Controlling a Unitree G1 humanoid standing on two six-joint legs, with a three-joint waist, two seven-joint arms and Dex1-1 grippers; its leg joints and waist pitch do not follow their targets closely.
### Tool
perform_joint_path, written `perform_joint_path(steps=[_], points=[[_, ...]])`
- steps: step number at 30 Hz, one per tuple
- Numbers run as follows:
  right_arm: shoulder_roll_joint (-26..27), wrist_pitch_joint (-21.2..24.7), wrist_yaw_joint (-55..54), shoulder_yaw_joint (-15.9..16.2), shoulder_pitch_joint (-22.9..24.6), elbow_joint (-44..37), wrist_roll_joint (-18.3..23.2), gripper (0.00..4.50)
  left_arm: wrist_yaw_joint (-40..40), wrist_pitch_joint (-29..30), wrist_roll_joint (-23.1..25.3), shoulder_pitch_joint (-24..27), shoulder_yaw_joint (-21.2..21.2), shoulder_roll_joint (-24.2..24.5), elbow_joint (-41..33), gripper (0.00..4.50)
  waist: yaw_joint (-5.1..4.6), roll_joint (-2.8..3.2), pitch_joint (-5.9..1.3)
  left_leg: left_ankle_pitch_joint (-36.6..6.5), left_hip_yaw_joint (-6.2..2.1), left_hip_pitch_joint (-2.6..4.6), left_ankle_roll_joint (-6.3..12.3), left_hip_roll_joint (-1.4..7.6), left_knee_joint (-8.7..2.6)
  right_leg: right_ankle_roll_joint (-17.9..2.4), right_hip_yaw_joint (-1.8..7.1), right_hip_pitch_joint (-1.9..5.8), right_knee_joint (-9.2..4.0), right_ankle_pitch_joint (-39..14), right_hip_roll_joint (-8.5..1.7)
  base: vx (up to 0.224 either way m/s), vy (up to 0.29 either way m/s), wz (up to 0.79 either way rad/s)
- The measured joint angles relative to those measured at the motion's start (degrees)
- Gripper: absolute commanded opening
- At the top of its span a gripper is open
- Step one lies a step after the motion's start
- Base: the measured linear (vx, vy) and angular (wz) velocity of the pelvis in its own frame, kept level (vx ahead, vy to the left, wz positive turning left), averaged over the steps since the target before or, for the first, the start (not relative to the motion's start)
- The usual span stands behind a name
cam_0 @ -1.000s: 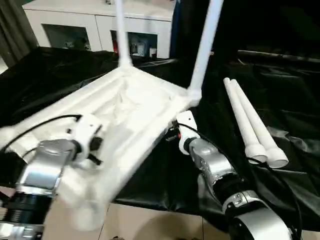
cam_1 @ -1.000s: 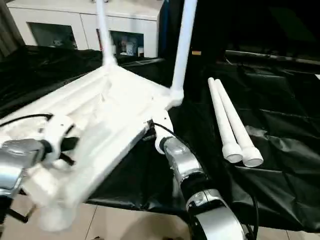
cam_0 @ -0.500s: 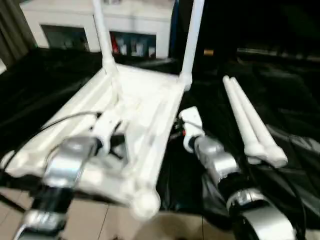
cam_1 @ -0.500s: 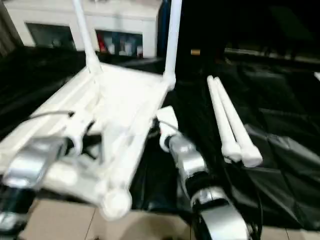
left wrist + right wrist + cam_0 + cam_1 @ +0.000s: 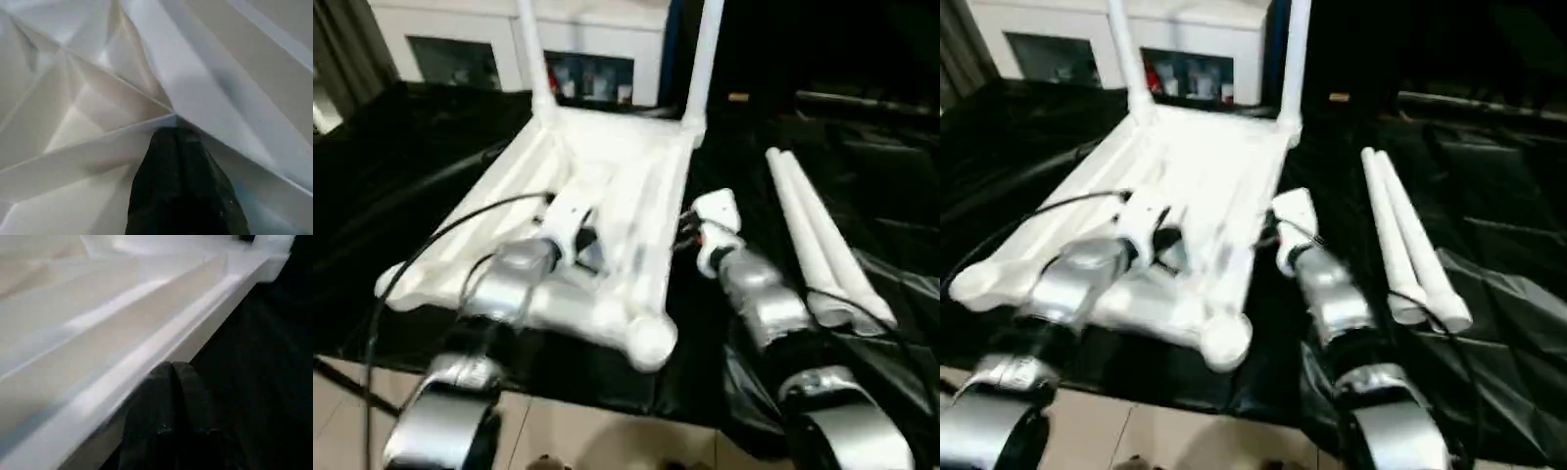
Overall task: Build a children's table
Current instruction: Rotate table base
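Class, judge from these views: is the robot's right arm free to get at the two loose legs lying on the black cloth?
Probably yes. The loose legs lie just beside the right gripper, which is shut at the tabletop edge, holding nothing. Only bare black cloth lies between.

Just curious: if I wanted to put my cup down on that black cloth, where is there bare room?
Bare black cloth lies left of the upturned table top, and right of the two loose legs. The strip between top and legs is crowded by the right pincer.

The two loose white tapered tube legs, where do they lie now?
The two loose white tapered tube legs lie together on the black sheet, right of the upturned white plastic table top.
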Motion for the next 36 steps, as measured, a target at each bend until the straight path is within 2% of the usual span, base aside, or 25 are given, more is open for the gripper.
perform_joint_path(steps=[6,9,13,14,15,19,20,24,26,30,33,34,36], points=[[-1.34,3.23,3.59,1.42,3.1,-11.05,0.78,0.06,1.79,-7.63,-2.85,-4.79,1.47,-1.82,-2.02,0.0,-0.25,0.08,-0.05,-0.04,0.16,0.3,0.05,0.02,-0.09,-0.03,0.06,0.39,0.01,-0.1,0.0,0.0,0.0,0.0],[-4.1,4.77,4.75,0.89,5.09,-12.75,0.79,0.06,-1.71,-8.05,-3.27,-3.15,1.12,0.52,-3.3,0.0,-0.35,0.09,-0.06,-0.14,0.19,0.42,-0.18,0.01,-0.1,0.22,0.12,0.46,0.01,-0.17,0.02,0.0,0.0,0.0],[-4.8,6.48,5.52,0.96,7.45,-13.96,0.77,0.06,-6.84,-8.3,-2.52,0.88,-0.99,2.48,-3.26,0.0,-0.22,0.11,-0.05,-0.16,0.17,0.33,-0.34,0.02,-0.1,0.26,0.11,0.37,0.02,-0.07,0.03,0.0,0.0,0.0],[-4.77,7.23,6.0,1.17,7.77,-15.25,0.87,0.06,-9.15,-8.27,-2.75,1.78,-1.8,2.96,-4.12,0.0,-0.15,0.1,-0.05,-0.11,0.15,0.33,-0.43,0.02,-0.1,0.26,0.1,0.29,0.01,-0.03,0.03,0.0,0.0,0.0],[-4.95,8.16,7.2,1.4,7.9,-16.74,1.35,0.02,-12.83,-7.57,-3.99,3.02,-2.79,4.15,-6.48,0.21,-0.17,0.1,-0.05,-0.1,0.14,0.33,-0.44,0.03,-0.1,0.25,0.12,0.24,0.02,0.01,0.02,0.0,0.0,0.0],[-8.27,10.66,12.6,2.1,8.33,-23.0,3.5,0.0,-27.63,-3.01,-9.88,6.6,-6.18,10.55,-18.03,0.52,-0.03,0.1,-0.05,-0.1,0.14,0.37,-0.45,0.04,-0.12,0.23,0.19,0.35,0.07,0.02,0.02,0.0,0.0,0.0],[-9.84,11.78,15.03,2.57,8.75,-24.99,4.61,0.0,-32.6,-0.91,-12.05,8.12,-7.8,13.21,-22.41,0.52,-0.01,0.12,-0.06,-0.11,0.16,0.4,-0.45,0.03,-0.12,0.23,0.25,0.36,0.09,0.02,0.03,0.0,0.0,0.0],[-15.58,15.01,22.95,3.33,10.18,-29.85,7.01,0.0,-43.24,5.48,-15.88,11.53,-12.85,19.03,-31.01,0.86,0.16,0.14,-0.06,-0.11,0.29,0.45,-0.45,-0.01,-0.11,0.24,0.47,0.38,0.1,0.02,0.03,0.0,0.0,0.0],[-19.5,16.77,27.38,3.35,11.54,-33.19,8.26,0.0,-45.93,6.57,-15.63,11.98,-14.76,20.79,-33.07,0.93,0.29,0.14,-0.06,-0.11,0.37,0.51,-0.46,-0.04,-0.11,0.26,0.63,0.41,0.12,0.02,0.05,0.0,0.0,0.0],[-24.98,21.02,35.8,3.82,14.56,-39.86,13.09,0.0,-46.89,5.7,-12.88,11.58,-16.28,21.53,-33.07,1.34,0.24,0.14,-0.06,-0.11,0.47,0.86,-0.46,-0.05,-0.13,0.36,0.82,0.64,0.1,0.05,0.14,0.0,0.0,0.0],[-31.57,23.76,43.03,6.03,18.03,-45.91,15.88,0.0,-44.1,0.15,-8.37,9.92,-17.53,20.91,-28.44,1.56,0.33,0.14,-0.05,-0.12,0.45,1.39,-0.46,-0.07,-0.21,0.47,0.81,1.24,-0.17,0.03,0.23,0.0,0.0,0.0],[-32.47,24.09,44.29,6.46,18.34,-46.81,16.08,0.0,-43.2,-0.75,-7.43,9.42,-17.54,21.04,-27.07,1.74,0.14,0.14,-0.05,-0.12,0.44,1.45,-0.46,-0.09,-0.19,0.48,0.77,1.32,-0.28,0.03,0.26,0.0,0.0,0.0],[-33.22,24.97,45.79,7.17,18.65,-47.9,16.3,0.0,-42.65,-1.67,-6.58,8.19,-18.12,21.14,-25.48,1.74,-0.3,0.18,-0.07,-0.12,0.31,1.31,-0.45,-0.07,-0.24,0.53,0.39,1.43,-0.97,0.06,0.34,0.0,0.0,0.0]])
